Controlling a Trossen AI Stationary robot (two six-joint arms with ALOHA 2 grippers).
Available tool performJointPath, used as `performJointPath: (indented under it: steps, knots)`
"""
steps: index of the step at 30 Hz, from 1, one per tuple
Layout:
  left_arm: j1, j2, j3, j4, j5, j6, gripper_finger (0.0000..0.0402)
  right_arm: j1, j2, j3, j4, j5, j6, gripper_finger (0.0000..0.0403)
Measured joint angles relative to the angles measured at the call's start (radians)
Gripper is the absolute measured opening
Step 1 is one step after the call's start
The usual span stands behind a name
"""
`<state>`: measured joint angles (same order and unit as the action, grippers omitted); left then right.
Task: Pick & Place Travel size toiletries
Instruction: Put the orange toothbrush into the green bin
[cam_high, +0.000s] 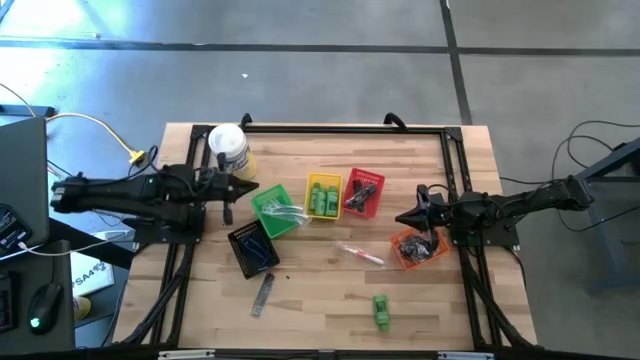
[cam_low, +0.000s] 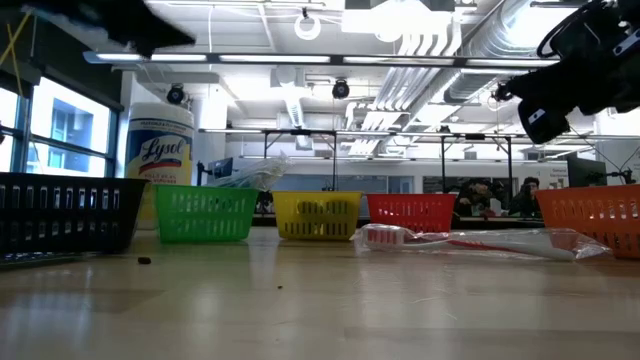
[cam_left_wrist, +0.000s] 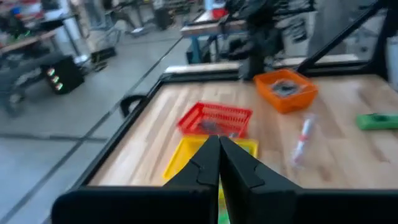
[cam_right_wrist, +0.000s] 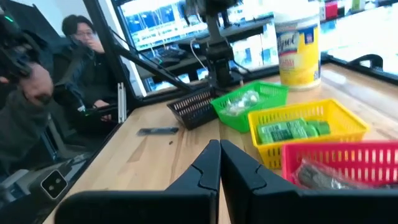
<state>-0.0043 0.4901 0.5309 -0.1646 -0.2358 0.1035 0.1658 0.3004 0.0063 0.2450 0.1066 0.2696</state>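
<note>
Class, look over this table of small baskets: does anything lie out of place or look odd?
Yes. Three items lie loose on the bare wood instead of in a basket: a green mini bottle near the front edge, a wrapped toothbrush beside the orange basket, and a grey comb in front of the black basket, which sits askew.

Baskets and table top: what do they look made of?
The baskets, e.g. the yellow basket and red basket, look like moulded plastic: uniform bright colour, slotted lattice walls. The table top looks like wood, butcher-block style: pale jointed strips with grain, a slight sheen.
</note>
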Motion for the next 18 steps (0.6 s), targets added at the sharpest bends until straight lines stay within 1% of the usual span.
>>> performJointPath:
  steps: [2,5,8,11,14,18]
  knots:
    - [0.026,-0.087,-0.085,0.002,0.008,-0.012,0.0002,0.000,0.000,0.000,0.020,0.000,-0.016,0.0002]
    - [0.057,-0.219,-0.182,0.013,0.097,-0.030,0.0001,0.000,0.000,0.000,0.029,-0.002,-0.031,0.0002]
    - [0.063,-0.343,-0.251,0.001,0.157,-0.056,0.0000,0.000,0.000,0.000,0.030,0.000,-0.031,0.0002]
    - [0.063,-0.440,-0.302,-0.051,0.221,-0.044,0.0000,0.000,0.000,0.000,0.030,0.000,-0.031,0.0002]
    - [0.063,-0.488,-0.352,-0.068,0.272,-0.024,0.0000,-0.002,0.000,0.000,0.042,0.014,-0.030,0.0002]
    - [0.063,-0.484,-0.398,-0.083,0.301,-0.006,0.0000,-0.002,0.000,0.000,0.058,0.052,-0.029,0.0002]
